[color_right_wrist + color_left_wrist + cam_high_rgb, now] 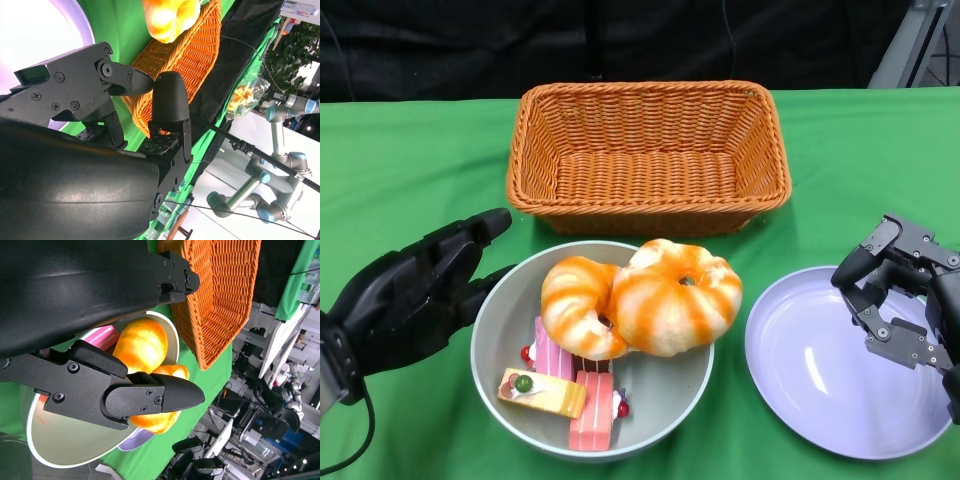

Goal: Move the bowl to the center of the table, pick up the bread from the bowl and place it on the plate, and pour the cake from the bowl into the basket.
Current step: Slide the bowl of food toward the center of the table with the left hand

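Head view: on a green-covered table (400, 170), a grey bowl (500, 375) holds two orange-striped bread (675, 297) rolls and pink and yellow cake (565, 385) slices, between a wicker basket (648, 155) and a lilac plate (820, 375). The left hand (415, 290), fingers spread, is near the bowl's rim; the right hand (905, 300) hovers curled and empty over the plate.

Right wrist view: the fingers (170, 97) nearly meet on nothing; grey robot arms (272, 165) stand in the room behind.

Left wrist view: an extended finger (150, 397) lies beside the bread; no writing is legible.

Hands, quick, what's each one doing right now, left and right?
Left hand: open, holding nothing, fingers near the bowl's left rim.
Right hand: fingers curled in, holding nothing, over the plate.
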